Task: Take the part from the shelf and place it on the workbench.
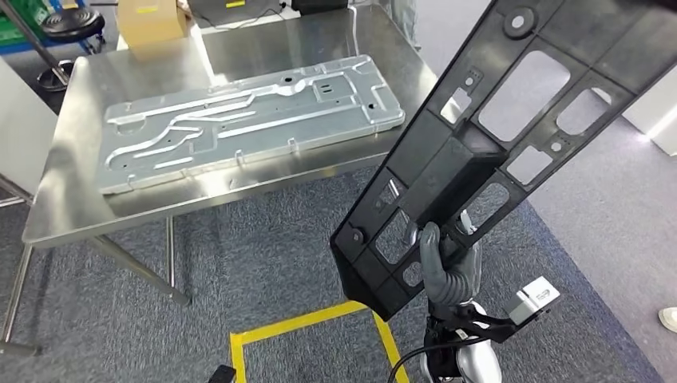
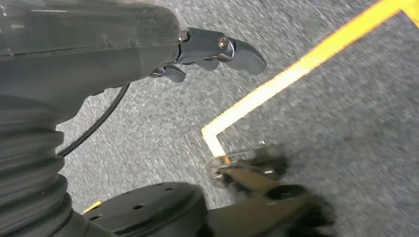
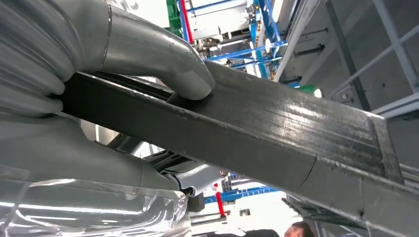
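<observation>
1. Grey carpet [image 1: 263, 263] covers the floor, marked with a yellow tape line [image 1: 307, 323]; a stainless steel workbench [image 1: 76, 171] stands ahead and to the left in the head view.
2. On the workbench lies a large silver metal plate [image 1: 247, 120] with raised ribs and channels. A cardboard box [image 1: 152, 24] sits at the far edge, and a black stool [image 1: 72, 24] stands beyond it.
3. The right hand [image 1: 445, 267] grips the part [image 1: 511, 120], a long black plastic frame with many cut-outs. The part is held in the air, tilted, rising from the hand toward the upper right, to the right of the workbench and apart from it.
4. In the right wrist view, the thick grey thumb [image 3: 163, 64] presses on one face of the part's edge [image 3: 276, 128]; another finger shows below it, its end going behind the part.
5. The left hand [image 2: 207, 52] hangs over the carpet, holding nothing, fingers slightly curled and apart.
6. A shoe tip [image 1: 669, 319] shows at the right edge of the head view.
</observation>
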Controlling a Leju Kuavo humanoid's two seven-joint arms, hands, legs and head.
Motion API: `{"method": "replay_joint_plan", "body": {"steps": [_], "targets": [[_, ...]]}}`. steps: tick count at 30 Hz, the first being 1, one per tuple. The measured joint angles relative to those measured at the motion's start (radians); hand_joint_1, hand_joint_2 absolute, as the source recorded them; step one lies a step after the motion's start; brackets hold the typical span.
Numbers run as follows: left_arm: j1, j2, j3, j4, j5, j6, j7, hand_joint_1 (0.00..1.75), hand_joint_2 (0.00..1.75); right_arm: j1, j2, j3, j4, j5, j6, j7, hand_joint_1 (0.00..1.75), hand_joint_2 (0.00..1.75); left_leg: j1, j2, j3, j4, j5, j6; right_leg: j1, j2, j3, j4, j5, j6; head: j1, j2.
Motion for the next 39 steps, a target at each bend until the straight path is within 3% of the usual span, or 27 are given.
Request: {"method": "replay_joint_plan", "body": {"steps": [1,2,3,5,6,7,9,11,12,14,16,17,18,19,20,21,22,25,27,29,30,31,32,33,35,37,39], "targets": [[0.002,0.0,0.0,0.0,0.0,0.0,0.0,0.0,1.75,0.0,0.0,0.0,0.0,0.0,0.0,0.0,1.75,1.75,-0.003,0.0,-0.023,-0.006,-0.023,0.006,0.005,0.002,0.021,0.0,-0.016,-0.003,0.0,0.0],[0.003,0.0,0.0,0.0,0.0,0.0,0.0,0.0,1.75,0.0,0.0,0.0,0.0,0.0,0.0,0.0,1.75,1.75,-0.007,0.0,-0.035,-0.038,-0.018,0.015,0.011,0.004,0.043,0.0,-0.032,-0.005,0.0,0.0],[0.004,0.0,0.0,0.0,0.0,0.0,0.0,0.0,1.75,0.0,0.0,0.0,0.0,0.0,0.0,0.0,1.75,1.75,-0.014,0.0,-0.038,-0.09,0.02,0.029,0.015,0.005,0.063,-0.001,-0.048,-0.006,0.0,0.0],[0.005,0.004,0.0,0.0,0.001,0.0,0.0,0.0,1.75,-0.003,0.001,0.0,0.001,0.0,0.0,0.0,1.75,1.75,-0.037,-0.007,-0.037,-0.202,0.161,0.058,0.019,0.008,0.098,-0.003,-0.077,-0.005,0.004,0.0],[0.006,0.006,0.0,0.0,0.001,0.0,0.0,0.0,1.75,-0.005,0.001,0.0,0.002,0.0,0.001,0.0,1.75,1.75,-0.047,-0.012,-0.031,-0.238,0.214,0.068,0.019,0.011,0.11,-0.006,-0.09,-0.003,0.005,0.0],[0.006,0.009,0.0,0.0,0.002,0.0,0.0,0.0,1.75,-0.006,0.001,0.001,0.003,0.0,0.001,0.0,1.75,1.75,-0.054,-0.017,-0.024,-0.262,0.243,0.073,0.018,0.014,0.121,-0.004,-0.096,0.001,0.005,0.0],[0.004,0.009,0.0,-0.001,0.002,0.001,0.0,0.0,1.75,-0.01,0.001,0.001,0.003,0.0,0.001,0.0,1.75,1.75,-0.053,-0.022,0.009,-0.285,0.237,0.077,0.017,0.016,0.132,0.012,-0.091,0.007,0.003,0.0],[0.0,0.008,0.0,-0.001,0.002,0.001,0.0,0.0,1.75,-0.015,0.001,0.001,0.003,0.0,0.001,0.0,1.75,1.75,-0.046,-0.02,0.049,-0.303,0.227,0.084,0.017,0.013,0.11,0.076,-0.083,0.016,0.004,0.0],[-0.002,0.007,0.0,-0.001,0.002,0.001,0.0,0.0,1.75,-0.018,0.001,0.001,0.003,0.0,0.001,0.0,1.75,1.75,-0.042,-0.018,0.066,-0.308,0.22,0.086,0.014,0.01,0.078,0.128,-0.094,0.023,0.004,0.0],[-0.005,0.007,0.0,-0.002,0.002,0.001,0.0,0.0,1.75,-0.02,0.0,0.0,0.003,0.0,0.001,0.0,1.75,1.75,-0.036,-0.017,0.091,-0.31,0.198,0.084,0.003,0.008,-0.011,0.235,-0.145,0.04,0.006,0.0],[-0.003,0.006,0.0,-0.001,0.002,0.0,0.0,0.0,1.75,-0.019,-0.001,0.0,0.004,0.0,0.001,0.0,1.75,1.75,-0.025,-0.02,0.117,-0.311,0.173,0.073,-0.012,0.006,-0.081,0.267,-0.191,0.059,0.005,0.0],[0.0,0.005,0.0,-0.001,0.002,0.0,0.0,0.0,1.75,-0.019,-0.001,0.0,0.004,0.0,0.001,0.001,1.75,1.75,-0.018,-0.021,0.132,-0.31,0.16,0.067,-0.019,0.004,-0.095,0.242,-0.186,0.069,0.006,0.0],[0.001,0.004,0.0,-0.001,0.002,0.0,0.0,0.0,1.75,-0.019,-0.001,0.0,0.004,0.0,0.001,0.0,1.75,1.75,-0.011,-0.022,0.148,-0.31,0.146,0.059,-0.027,0.002,-0.097,0.194,-0.152,0.079,0.006,0.0],[0.003,0.002,0.0,-0.001,0.002,0.0,0.0,0.0,1.75,-0.019,-0.001,0.0,0.004,0.0,0.001,0.0,1.75,1.75,-0.006,-0.022,0.162,-0.308,0.132,0.049,-0.035,-0.001,-0.094,0.132,-0.09,0.089,0.007,0.0],[0.003,0.001,0.0,-0.001,0.003,0.0,0.0,0.0,1.75,-0.02,-0.001,0.0,0.004,0.001,0.001,0.0,1.75,1.75,-0.003,-0.023,0.174,-0.303,0.118,0.041,-0.041,-0.009,-0.089,0.079,-0.029,0.09,0.01,0.0],[0.002,0.001,0.0,-0.001,0.004,0.0,-0.001,0.0,1.75,-0.019,-0.001,0.001,0.005,0.004,0.001,0.0,1.75,1.75,-0.002,-0.024,0.182,-0.3,0.104,0.031,-0.043,-0.013,-0.085,0.044,0.022,0.085,0.01,0.0],[0.001,0.001,0.0,-0.001,0.006,-0.001,-0.003,0.0,1.75,-0.019,-0.001,0.001,0.005,0.009,0.0,-0.001,1.75,1.75,-0.002,-0.024,0.189,-0.296,0.095,0.022,-0.043,-0.016,-0.084,0.029,0.051,0.075,0.01,0.0],[-0.002,0.001,0.0,-0.002,0.01,-0.005,-0.014,0.0,1.75,-0.02,0.0,0.003,0.003,0.029,-0.005,-0.011,1.75,1.75,0.005,-0.02,0.177,-0.253,0.101,0.0,-0.036,-0.018,-0.073,0.029,0.044,0.04,0.005,0.0],[-0.003,0.001,0.0,-0.002,0.011,-0.007,-0.019,0.0,1.75,-0.021,0.0,0.005,0.002,0.036,-0.006,-0.016,1.75,1.75,0.007,-0.013,0.124,-0.162,0.089,-0.005,-0.033,-0.024,-0.058,0.024,0.032,0.024,0.003,0.0],[-0.002,0.0,0.0,-0.002,0.013,-0.009,-0.021,0.0,1.75,-0.02,0.0,0.006,0.003,0.039,-0.007,-0.017,1.75,1.75,0.006,-0.007,0.046,-0.048,0.035,-0.006,-0.027,-0.031,-0.044,0.022,0.018,0.014,0.002,0.0],[0.0,0.0,0.0,-0.002,0.014,-0.01,-0.021,0.0,1.75,-0.02,0.0,0.007,0.003,0.04,-0.007,-0.017,1.75,1.75,0.006,-0.006,0.011,-0.01,0.011,-0.005,-0.023,-0.035,-0.038,0.022,0.011,0.011,0.002,0.0],[0.002,0.0,0.0,-0.002,0.016,-0.011,-0.021,0.0,1.75,-0.019,0.0,0.007,0.003,0.04,-0.007,-0.017,1.75,1.75,0.006,-0.005,-0.012,0.001,0.006,-0.003,-0.018,-0.038,-0.03,0.022,0.003,0.009,0.002,0.0],[0.003,0.0,0.0,-0.002,0.017,-0.012,-0.021,0.0,1.75,-0.019,0.0,0.007,0.003,0.041,-0.007,-0.017,1.75,1.75,0.004,-0.003,-0.022,-0.018,0.025,0.002,-0.014,-0.043,-0.02,0.022,-0.005,0.008,0.002,0.0],[0.004,0.0,0.0,-0.002,0.018,-0.012,-0.021,0.0,1.75,-0.019,0.0,0.007,0.003,0.041,-0.007,-0.017,1.75,1.75,0.002,0.001,-0.017,-0.062,0.066,0.009,-0.01,-0.049,-0.009,0.022,-0.013,0.007,0.002,0.0],[0.003,0.0,0.001,-0.002,0.019,-0.011,-0.022,0.0,1.75,-0.019,0.0,0.008,0.003,0.043,-0.009,-0.017,1.75,1.75,-0.011,0.039,0.008,-0.18,0.161,0.028,-0.005,-0.064,0.013,0.021,-0.029,0.008,0.003,0.0],[-0.002,-0.001,0.001,-0.002,0.019,-0.012,-0.022,0.0,1.75,-0.019,0.0,0.009,0.003,0.047,-0.013,-0.017,1.75,1.75,-0.026,0.079,0.02,-0.244,0.191,0.042,-0.002,-0.082,0.024,0.02,-0.04,0.016,0.003,0.0],[-0.002,-0.001,0.001,-0.002,0.019,-0.012,-0.023,0.0,1.75,-0.019,0.001,0.01,0.003,0.05,-0.017,-0.017,1.75,1.75,-0.032,0.072,0.02,-0.254,0.189,0.05,0.0,-0.104,0.032,0.017,-0.05,0.028,0.002,0.0]]}}
